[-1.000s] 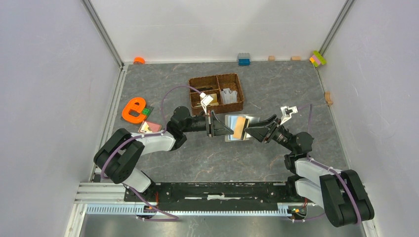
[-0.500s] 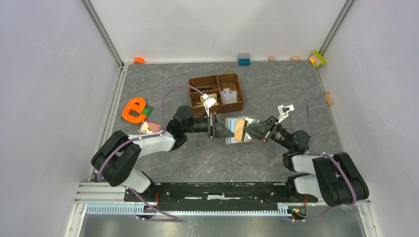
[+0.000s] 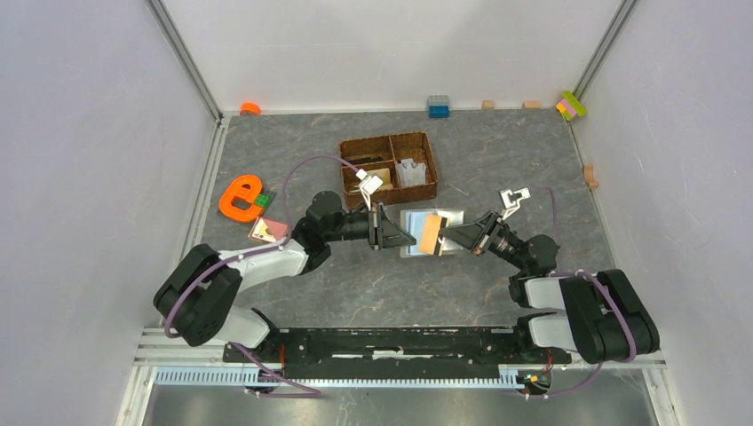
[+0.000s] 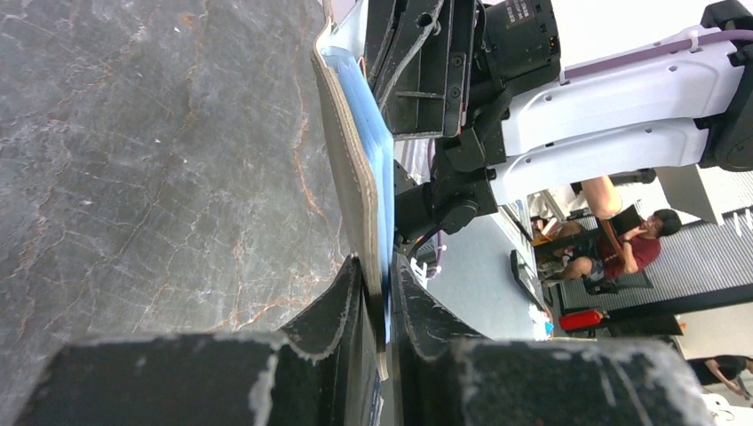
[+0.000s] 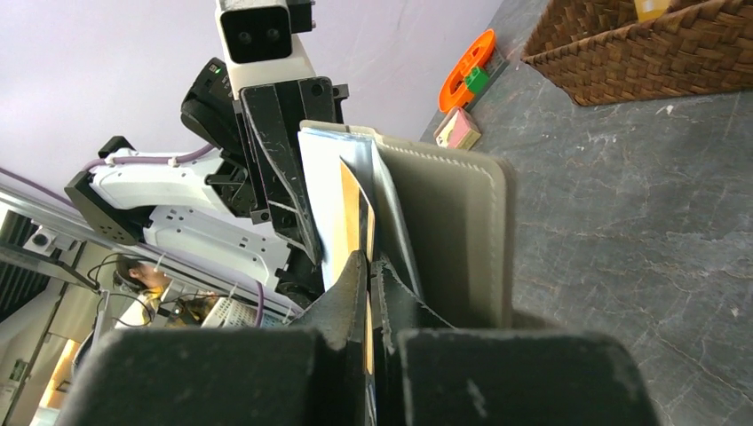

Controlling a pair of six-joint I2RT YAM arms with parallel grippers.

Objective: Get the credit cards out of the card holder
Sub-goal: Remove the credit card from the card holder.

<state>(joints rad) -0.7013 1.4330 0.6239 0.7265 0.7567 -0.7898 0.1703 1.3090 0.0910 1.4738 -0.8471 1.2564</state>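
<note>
Card holder point(image 4: 348, 155) in narrow left fingers point(image 4: 333, 311), credit card point(image 3: 430, 232) in shut right fingers point(image 5: 346, 297)

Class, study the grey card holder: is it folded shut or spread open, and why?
Open: the card holder shows its light-blue inside face from above, with an orange card against it.

The right end effector point(image 5: 368, 262) pinches an orange-tan credit card point(image 5: 359, 206) (edge-on) protruding from the grey card holder point(image 5: 453, 231).

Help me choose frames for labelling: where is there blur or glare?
Top external: sharp, evenly lit, the card holder gleams pale inside. Left wrist: left claw blurred up close, white blown-out patch upper right. Right wrist: right claw soft in the foreground, woven basket crisp.
</note>
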